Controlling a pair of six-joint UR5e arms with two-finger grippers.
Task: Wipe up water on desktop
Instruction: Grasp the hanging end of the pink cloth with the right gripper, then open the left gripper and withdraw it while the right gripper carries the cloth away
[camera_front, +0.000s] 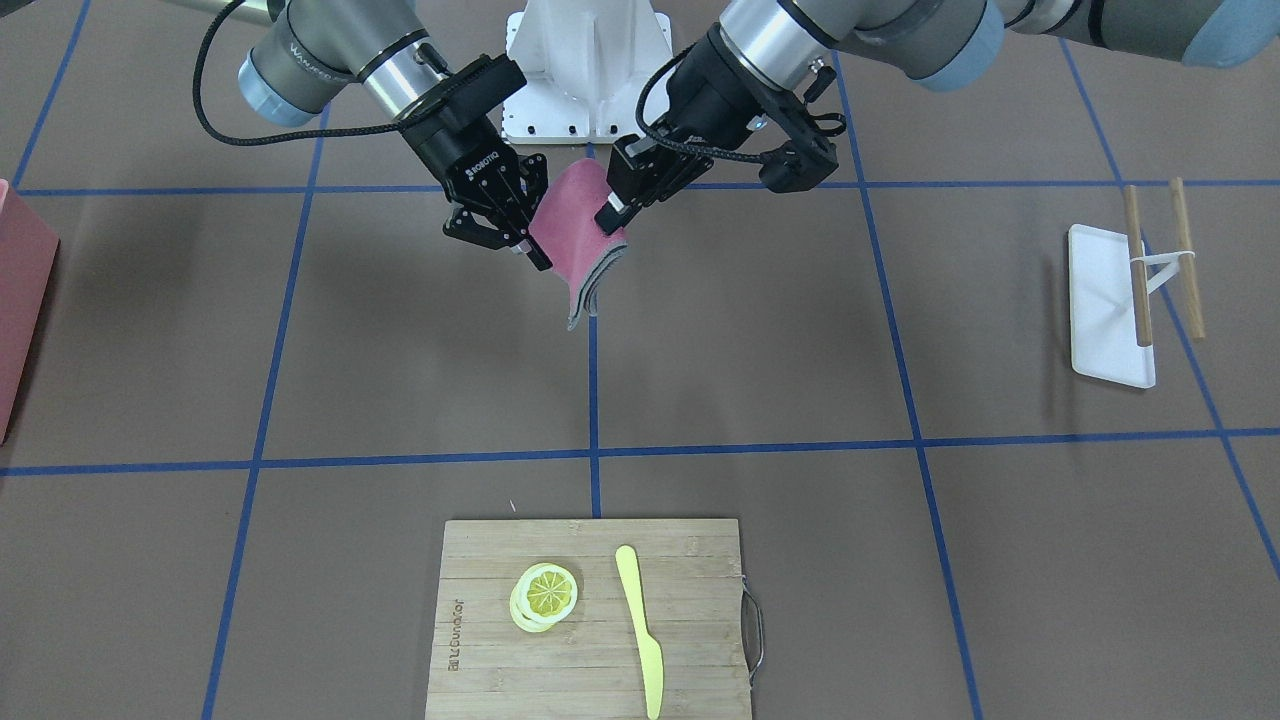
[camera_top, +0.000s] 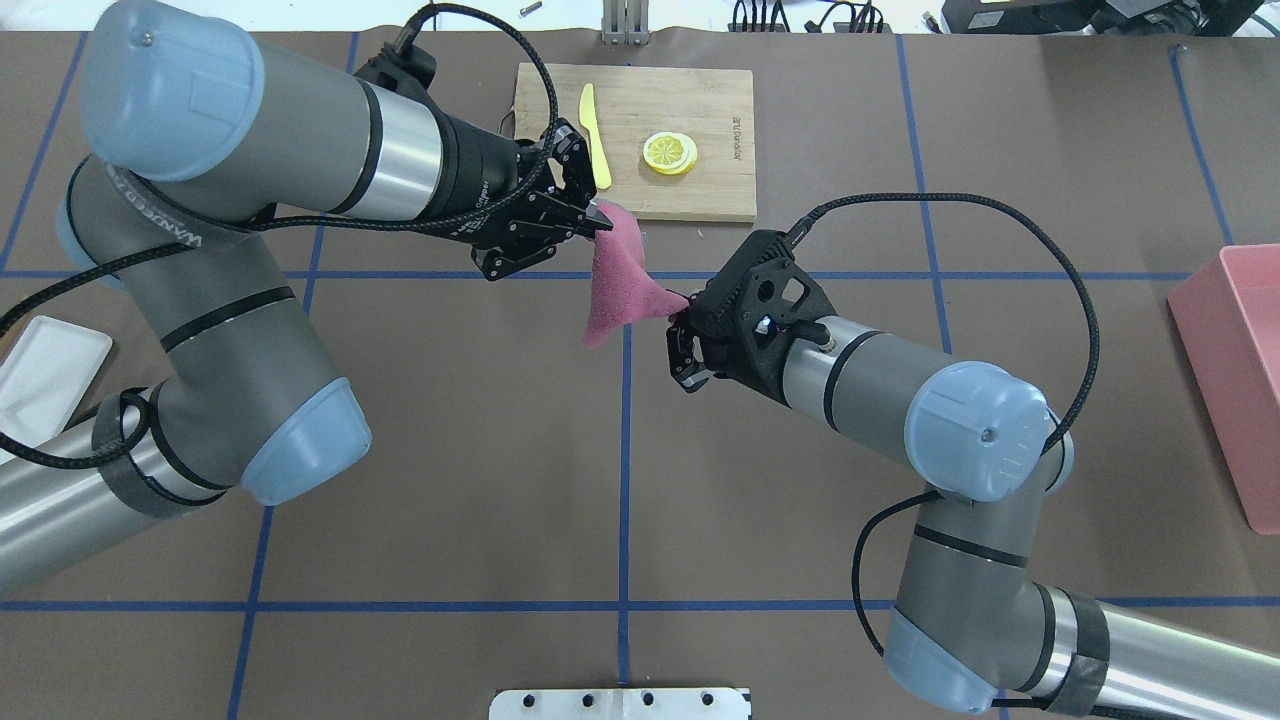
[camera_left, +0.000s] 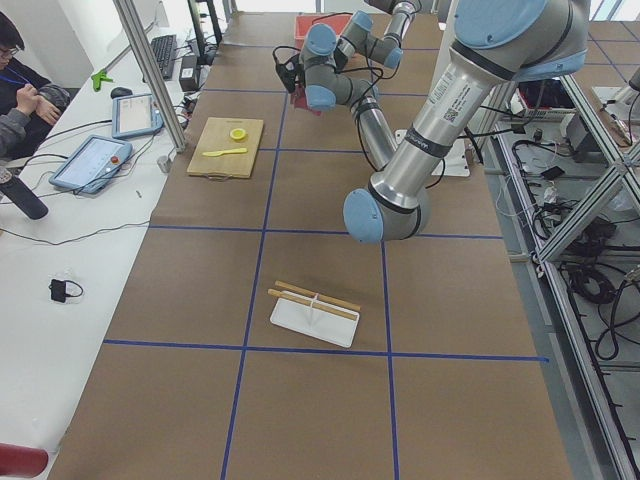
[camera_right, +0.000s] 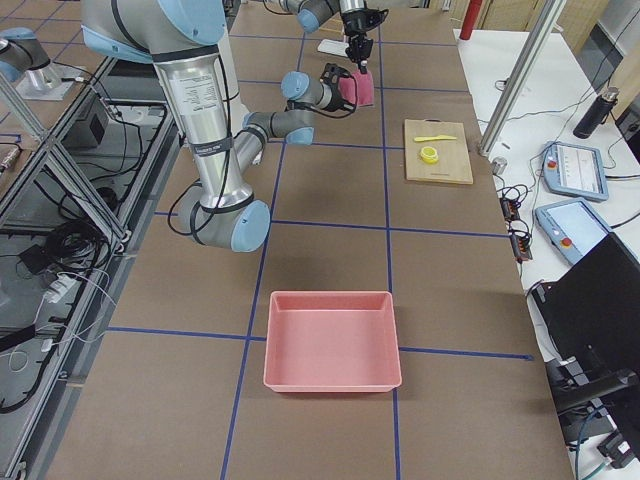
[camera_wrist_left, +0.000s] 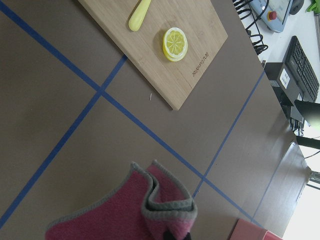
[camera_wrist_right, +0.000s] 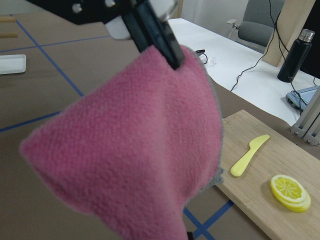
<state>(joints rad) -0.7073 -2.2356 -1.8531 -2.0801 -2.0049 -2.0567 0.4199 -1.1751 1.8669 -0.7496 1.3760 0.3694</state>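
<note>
Nearest the front-facing camera, a bamboo cutting board (camera_front: 690, 600) sits at the bottom edge. Stacked lemon slices (camera_front: 545, 595) rest on its left half, and a yellow knife (camera_front: 640, 625) lies lengthwise to their right.

Across that view from the left, a pink bin (camera_front: 20, 300) shows partly at the edge, well apart from the arms. Next is the right gripper (camera_front: 535, 255), angled down and inward, its fingers clamped on the left edge of the pink cloth (camera_front: 575, 225). This cloth hangs folded between the two grippers, its grey-trimmed lower corner drooping toward the desktop (camera_front: 750, 350) but clear of it. On the cloth's upper right side, the left gripper (camera_front: 610, 215) pinches it; in the right wrist view its dark fingers (camera_wrist_right: 160, 40) close over the cloth's top.

Ruled by blue tape lines, the brown desktop lies directly beneath both grippers and the cloth, near the robot's base. At far right a white tray (camera_front: 1100, 300) rests flat, with two wooden sticks (camera_front: 1136, 270) at its right side.
</note>
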